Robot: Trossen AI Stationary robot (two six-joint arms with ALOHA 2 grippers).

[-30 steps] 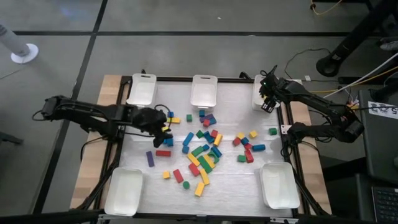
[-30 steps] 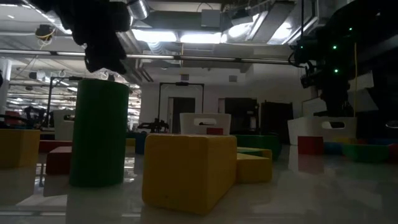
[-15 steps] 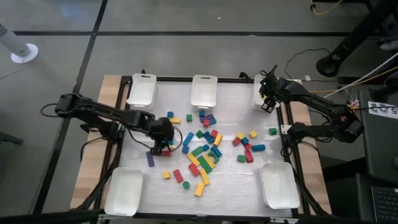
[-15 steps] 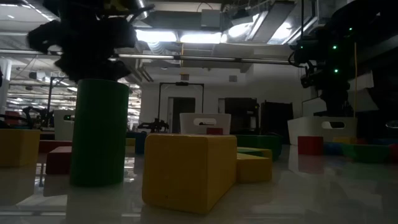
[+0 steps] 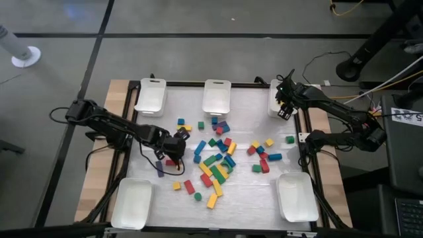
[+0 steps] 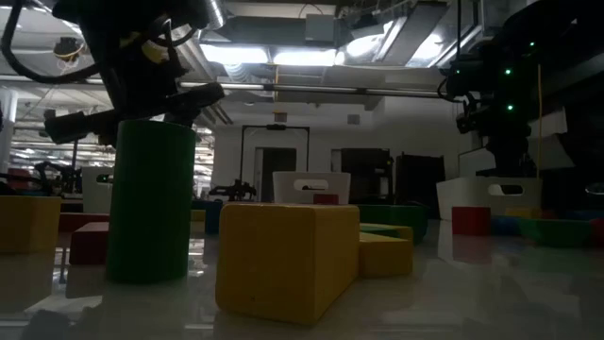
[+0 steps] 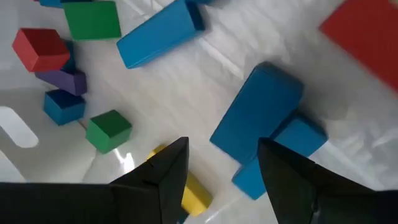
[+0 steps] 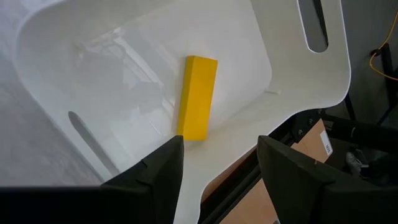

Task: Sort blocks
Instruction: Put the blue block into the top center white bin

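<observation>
Since earlier, left gripper (image 5: pixel 177 149) swung toward six o'clock, spread empty above blue blocks (image 7: pixel 258 118); right gripper (image 5: pixel 284 109) gapes over tray (image 8: pixel 56 37), yellow bar (image 8: pixel 198 96) dropped.

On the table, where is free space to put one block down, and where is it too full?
Free: the mat between the near-left tray and the near-right tray, the strip between the far-left tray and the middle far tray. Crowded: the central pile of blocks, where the left hand hovers.

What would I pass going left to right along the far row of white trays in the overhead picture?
Far-left tray → far-middle tray → far-right tray, with the right gripper over it, jaws open.
</observation>
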